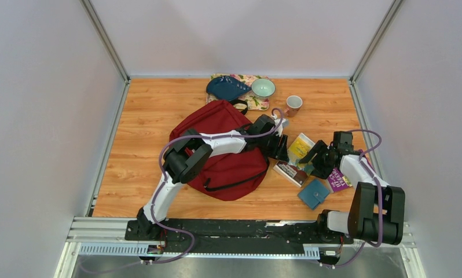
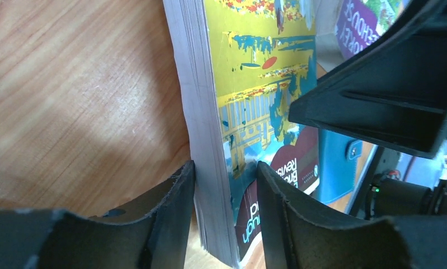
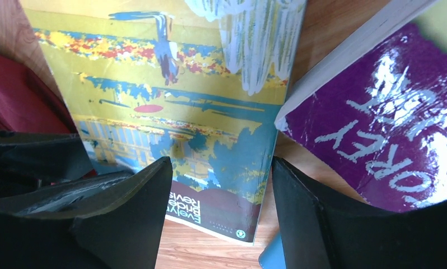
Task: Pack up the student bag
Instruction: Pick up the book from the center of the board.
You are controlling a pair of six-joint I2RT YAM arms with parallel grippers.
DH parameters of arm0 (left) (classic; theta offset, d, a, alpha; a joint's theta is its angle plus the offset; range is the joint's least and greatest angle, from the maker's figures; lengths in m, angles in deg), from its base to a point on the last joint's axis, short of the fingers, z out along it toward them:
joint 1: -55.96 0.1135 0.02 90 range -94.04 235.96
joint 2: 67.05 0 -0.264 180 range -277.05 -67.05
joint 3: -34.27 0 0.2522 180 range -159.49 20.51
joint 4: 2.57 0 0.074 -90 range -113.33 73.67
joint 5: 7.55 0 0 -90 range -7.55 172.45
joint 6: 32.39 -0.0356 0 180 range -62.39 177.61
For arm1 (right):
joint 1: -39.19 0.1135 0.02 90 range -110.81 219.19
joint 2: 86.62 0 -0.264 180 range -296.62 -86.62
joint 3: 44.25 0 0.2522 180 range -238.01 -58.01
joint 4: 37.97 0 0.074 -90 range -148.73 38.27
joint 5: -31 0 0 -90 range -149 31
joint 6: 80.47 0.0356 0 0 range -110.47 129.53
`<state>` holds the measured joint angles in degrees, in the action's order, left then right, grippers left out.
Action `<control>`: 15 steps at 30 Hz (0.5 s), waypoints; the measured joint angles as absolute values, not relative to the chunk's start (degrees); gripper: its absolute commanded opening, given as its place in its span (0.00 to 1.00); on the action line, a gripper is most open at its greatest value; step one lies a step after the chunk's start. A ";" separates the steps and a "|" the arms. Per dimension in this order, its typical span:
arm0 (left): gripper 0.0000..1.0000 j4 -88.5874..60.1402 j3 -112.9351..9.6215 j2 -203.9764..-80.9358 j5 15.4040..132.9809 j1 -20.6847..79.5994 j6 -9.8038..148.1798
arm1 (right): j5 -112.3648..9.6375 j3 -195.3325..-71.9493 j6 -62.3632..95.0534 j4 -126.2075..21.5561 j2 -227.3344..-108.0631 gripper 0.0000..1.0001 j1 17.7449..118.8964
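Observation:
The student bag [image 1: 223, 152], dark red with black straps, lies in the middle of the table; its red fabric also shows at the left in the right wrist view [image 3: 8, 89]. My left arm reaches over it to a yellow and maroon book [image 1: 300, 148] just to its right. The left gripper [image 2: 226, 168] is closing on that book [image 2: 249, 84], one finger against the page edge and one on the cover. My right gripper [image 3: 221, 165] stands open over the book's lower end [image 3: 171, 95], with a gap at its right finger.
A purple book [image 1: 337, 179] [image 3: 378, 129] and a blue wallet [image 1: 313, 193] lie right of the yellow book. At the back a floral tray [image 1: 255, 104] carries a blue pouch [image 1: 227, 88] and a green bowl [image 1: 263, 87]; a cup [image 1: 293, 104] stands beside it.

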<state>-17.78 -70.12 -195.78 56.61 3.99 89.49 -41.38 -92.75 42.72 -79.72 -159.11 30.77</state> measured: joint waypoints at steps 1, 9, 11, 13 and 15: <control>0.46 -17.54 -70.12 -195.80 55.82 4.14 89.79 | -41.33 -92.75 42.72 -79.54 -159.65 0.68 30.75; 0.41 -15.27 -70.20 -195.80 51.73 5.11 93.14 | -41.38 -92.92 42.70 -78.87 -161.20 0.68 30.68; 0.42 -14.87 -70.20 -195.80 51.30 5.17 93.49 | -41.40 -92.99 42.68 -78.84 -161.27 0.68 30.68; 0.35 -14.68 -70.20 -195.80 50.77 5.22 93.73 | -41.38 -93.05 42.68 -78.87 -161.36 0.68 30.70; 0.27 -14.52 -70.31 -195.82 50.07 5.30 94.12 | -41.31 -93.21 42.65 -78.93 -161.55 0.68 30.70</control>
